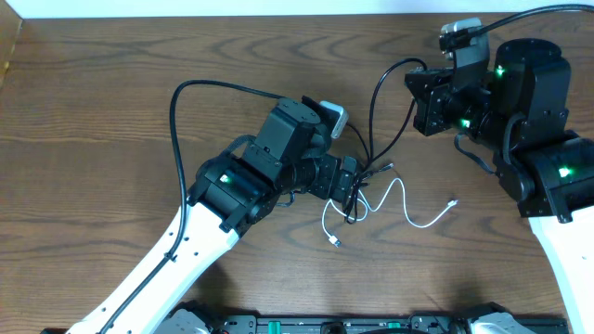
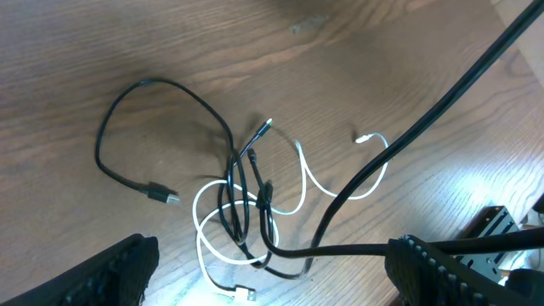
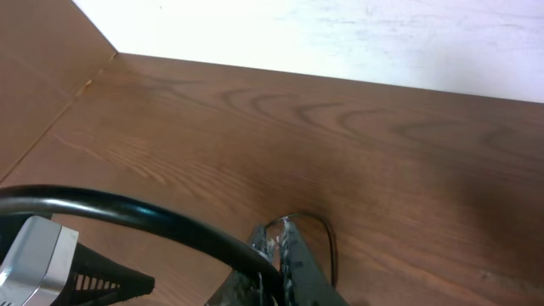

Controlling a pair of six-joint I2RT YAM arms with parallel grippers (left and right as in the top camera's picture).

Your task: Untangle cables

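Note:
The cables (image 1: 357, 199) lie in a tangle of thin black and white cords at mid-table. My left gripper (image 1: 351, 190) hovers over them, open; in the left wrist view (image 2: 272, 255) the tangle (image 2: 246, 204) sits between its wide-spread fingers. A white cord (image 2: 314, 183) loops right, and a black loop (image 2: 127, 127) ends in a plug at the left. My right gripper (image 1: 411, 83) is shut on a black cord (image 1: 374, 102) that curves down into the tangle. In the right wrist view the closed fingers (image 3: 285, 234) pinch that thin cord (image 3: 330, 242).
A white plug end (image 1: 453, 201) lies to the right of the tangle. A thick black arm cable (image 1: 181, 102) arcs over the table at the left. The black cord in my right gripper crosses the right wrist view. The table's back edge meets a white wall (image 3: 340, 34).

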